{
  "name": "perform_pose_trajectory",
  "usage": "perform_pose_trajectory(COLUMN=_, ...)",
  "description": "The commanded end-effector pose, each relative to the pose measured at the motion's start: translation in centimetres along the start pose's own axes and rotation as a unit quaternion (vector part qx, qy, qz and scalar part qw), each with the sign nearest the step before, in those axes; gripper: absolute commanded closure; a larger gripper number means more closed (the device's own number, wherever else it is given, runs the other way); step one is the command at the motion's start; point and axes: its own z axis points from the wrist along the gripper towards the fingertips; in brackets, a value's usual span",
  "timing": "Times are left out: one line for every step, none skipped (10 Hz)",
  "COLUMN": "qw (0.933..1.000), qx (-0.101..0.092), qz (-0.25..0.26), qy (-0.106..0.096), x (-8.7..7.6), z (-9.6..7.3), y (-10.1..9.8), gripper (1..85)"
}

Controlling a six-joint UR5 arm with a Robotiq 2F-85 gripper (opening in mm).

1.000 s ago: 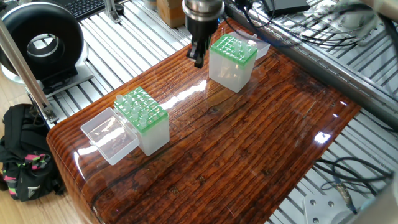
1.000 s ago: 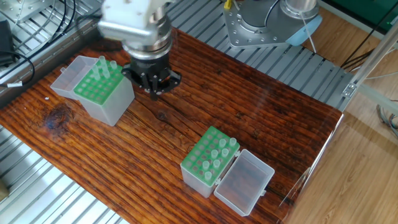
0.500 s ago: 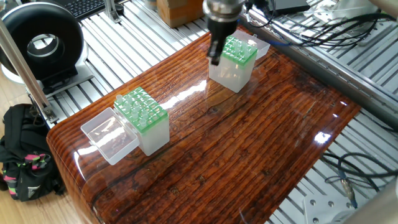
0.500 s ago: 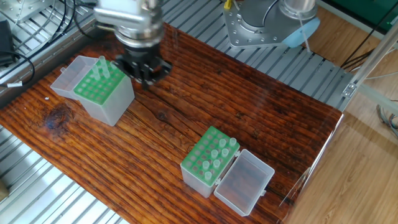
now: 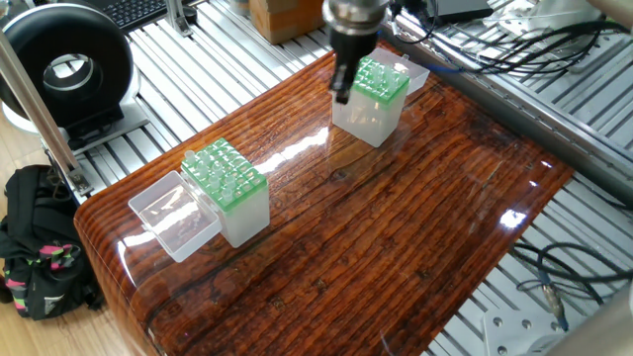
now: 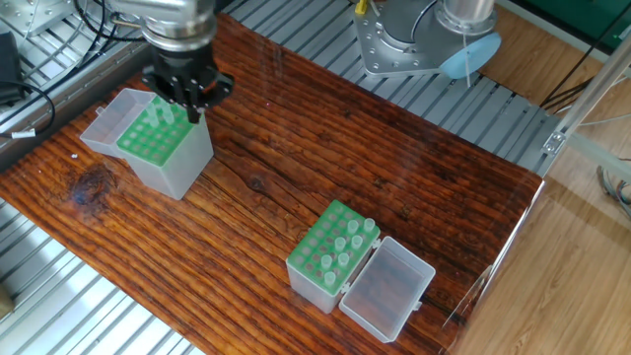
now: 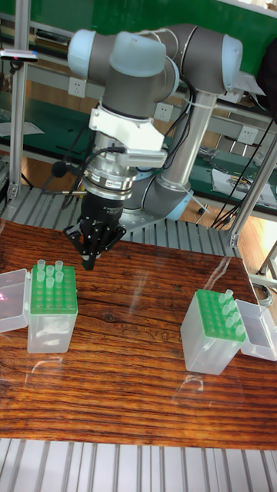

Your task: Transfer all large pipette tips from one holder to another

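I see the gripper [image 6: 194, 111] hanging above one green rack's [image 6: 158, 135] edge; I can't tell its jaw gap. Pipette tips [image 6: 163, 110] stand in both racks; other rack [image 6: 332, 248] well apart.

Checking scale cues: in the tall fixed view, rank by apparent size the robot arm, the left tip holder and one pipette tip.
1. Robot arm
2. Left tip holder
3. Pipette tip
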Motion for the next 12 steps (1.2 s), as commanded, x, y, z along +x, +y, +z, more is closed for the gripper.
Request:
perform_pose_trajectory(qw=0.9980, qx=-0.035, qz=0.052, qy=-0.004, x=0.2, z=-0.3, y=1.0, gripper=74.3)
perform_pose_trajectory(qw=0.9953, qx=-0.050, qz=0.083, qy=-0.009, x=-0.2, z=-0.4, y=1.7, gripper=74.3)
perform_pose_trajectory(qw=0.9934, qx=-0.043, qz=0.105, qy=-0.013, x=-0.4, z=-0.4, y=1.3, gripper=74.3)
perform_pose_trajectory(qw=0.9939, qx=-0.001, qz=0.110, qy=-0.004, x=0.3, z=-0.3, y=-0.8, gripper=74.3)
perform_pose_trajectory(qw=0.9944, qx=0.028, qz=0.101, qy=0.008, x=1.3, z=-0.2, y=-2.2, gripper=74.0)
perform_pose_trajectory(qw=0.9958, qx=0.026, qz=0.087, qy=-0.002, x=1.6, z=-0.2, y=-2.6, gripper=59.7)
perform_pose_trajectory(qw=0.9965, qx=0.022, qz=0.078, qy=-0.021, x=0.9, z=-0.5, y=-3.6, gripper=49.0)
perform_pose_trajectory(qw=0.9941, qx=0.023, qz=0.102, qy=-0.027, x=0.3, z=-0.6, y=-4.5, gripper=48.3)
perform_pose_trajectory(qw=0.9914, qx=0.006, qz=0.126, qy=-0.034, x=-0.2, z=-0.5, y=-4.1, gripper=48.3)
perform_pose_trajectory(qw=0.9904, qx=0.014, qz=0.130, qy=-0.045, x=-0.8, z=-0.7, y=-5.1, gripper=48.3)
perform_pose_trajectory(qw=0.9888, qx=0.003, qz=0.140, qy=-0.050, x=-1.2, z=-0.9, y=-5.5, gripper=49.0)
perform_pose_trajectory(qw=0.9879, qx=-0.007, qz=0.146, qy=-0.053, x=-1.8, z=-0.7, y=-6.1, gripper=49.7)
